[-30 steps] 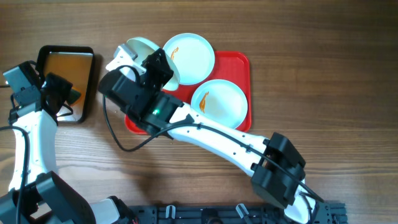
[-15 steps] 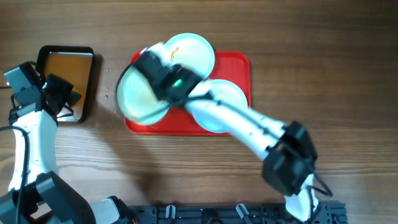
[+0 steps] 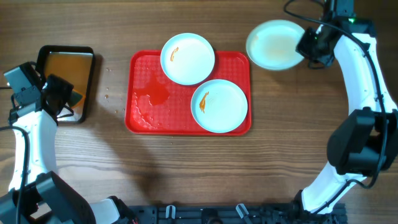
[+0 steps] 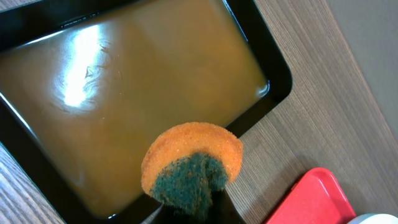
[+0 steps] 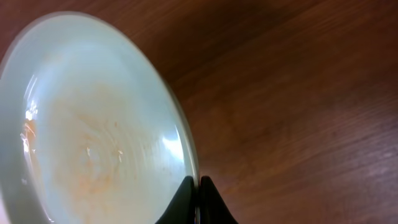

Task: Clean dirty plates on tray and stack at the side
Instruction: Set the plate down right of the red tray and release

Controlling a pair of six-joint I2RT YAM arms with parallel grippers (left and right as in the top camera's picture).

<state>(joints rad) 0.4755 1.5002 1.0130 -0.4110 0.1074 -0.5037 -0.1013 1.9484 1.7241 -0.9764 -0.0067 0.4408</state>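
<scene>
1. One black pan (image 3: 65,84) of brown water sits far left. The left fingers (image 4: 193,208) pinch a sponge (image 4: 191,163) over it.
2. Two dirty plates lie in the red tray (image 3: 140,118): the back plate (image 3: 188,59) and the front plate (image 3: 219,106). Both arms are well apart from them.
3. One third plate (image 3: 273,53) is off the tray, to the right. The right fingers (image 3: 309,46) pinch its right rim, so it reaches left from them. It looks faintly orange.

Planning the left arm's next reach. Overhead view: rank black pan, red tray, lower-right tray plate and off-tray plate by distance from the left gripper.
1. black pan, far left, at the left gripper.
2. red tray, centre.
3. lower-right tray plate, tray's right half.
4. off-tray plate, rear right, in the right gripper.
</scene>
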